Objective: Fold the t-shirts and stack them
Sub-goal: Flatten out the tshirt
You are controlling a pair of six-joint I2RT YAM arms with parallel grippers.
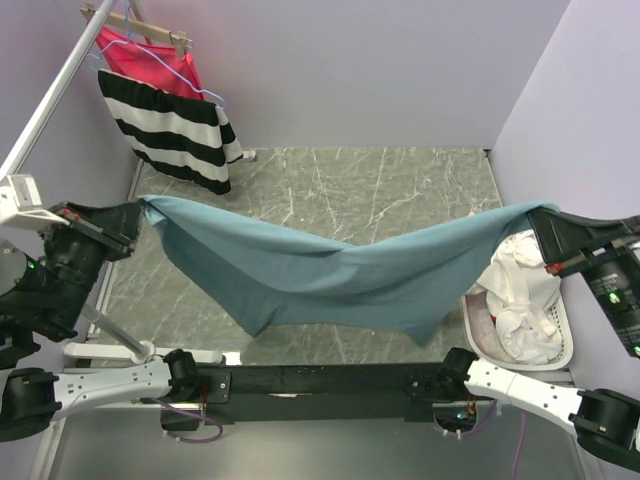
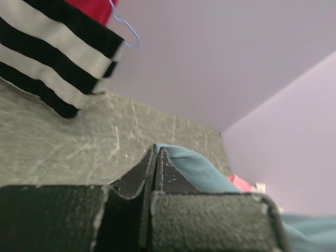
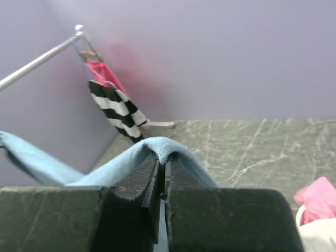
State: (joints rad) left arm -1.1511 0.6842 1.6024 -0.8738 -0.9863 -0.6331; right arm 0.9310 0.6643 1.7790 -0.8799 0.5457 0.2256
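Two hands are sharing this one: I am pinching one end of the large dusty slate-blue cloth t-shirt (image 1: 330, 275) in the left hand (image 1: 138, 210) and the other end in the right hand (image 1: 535, 215). Both wrist views are showing the black fingers pressed flat together with a fold of blue cloth nipped at their tips, so each hand is fully closed on the shirt.

The shirt is hanging above the dark grey marbled worktop (image 1: 330, 180). Its long axis is running straight across from left to right, sagging in the middle, and its loose lower edge is drooping toward the arm bases. I cannot tell whether the lowest corners are brushing the surface. Neither hand is nearer than the other; from each, the cloth is lying inward toward the centre.

The right end is passing over the white plastic laundry basket (image 1: 556, 358) of pale clothes.

I am judging that the coming move is a regrasp, with the right hand opening and closing again on the shirt while the left keeps hold.
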